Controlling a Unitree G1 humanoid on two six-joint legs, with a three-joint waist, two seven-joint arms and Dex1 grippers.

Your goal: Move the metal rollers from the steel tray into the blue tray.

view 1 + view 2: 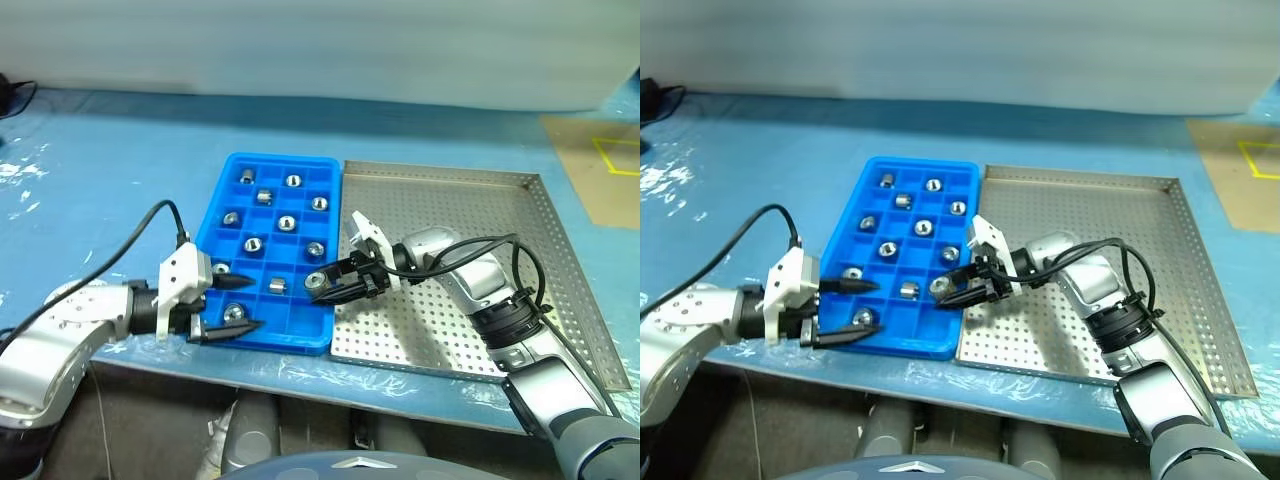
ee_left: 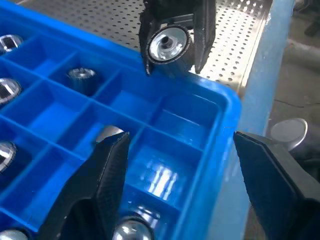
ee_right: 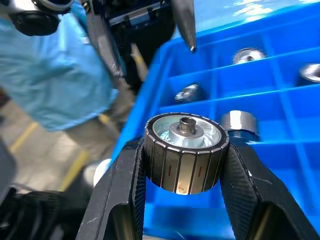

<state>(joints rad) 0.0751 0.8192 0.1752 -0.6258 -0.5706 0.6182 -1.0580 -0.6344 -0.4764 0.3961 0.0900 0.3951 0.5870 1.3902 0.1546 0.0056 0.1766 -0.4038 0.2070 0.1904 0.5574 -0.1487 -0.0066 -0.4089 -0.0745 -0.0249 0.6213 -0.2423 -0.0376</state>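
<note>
Blue plastic makes up the long tray [image 1: 262, 330] with many little square pockets, and it sits on the bench [image 1: 100, 160] covered in light blue sheet. Just beside it, at its 3 o'clock side and touching edge to edge, lies the big square steel tray [image 1: 560, 260] with a dotted floor full of tiny holes. The right gripper [image 1: 328, 284] is clenched on one small shiny metal roller [image 3: 186, 150], a ring with ribbed sides and a dark middle. It holds the roller over the blue tray's edge at about 4 o'clock of that tray, near the empty corner pockets. The left gripper [image 1: 236, 304] hangs over the blue tray's corner at about 7 o'clock with its two black fingers [image 2: 107, 175] spread apart and nothing between them. About ten more rollers [image 1: 287, 222] already sit in the blue pockets, mostly one in each pocket. I can see no roller on the holed floor of the steel tray, though the right arm hides a small part of it. So I think the job is almost done. The roller in the grip looks like the last one. What seems left is to lower it into a free pocket and let it go.
</note>
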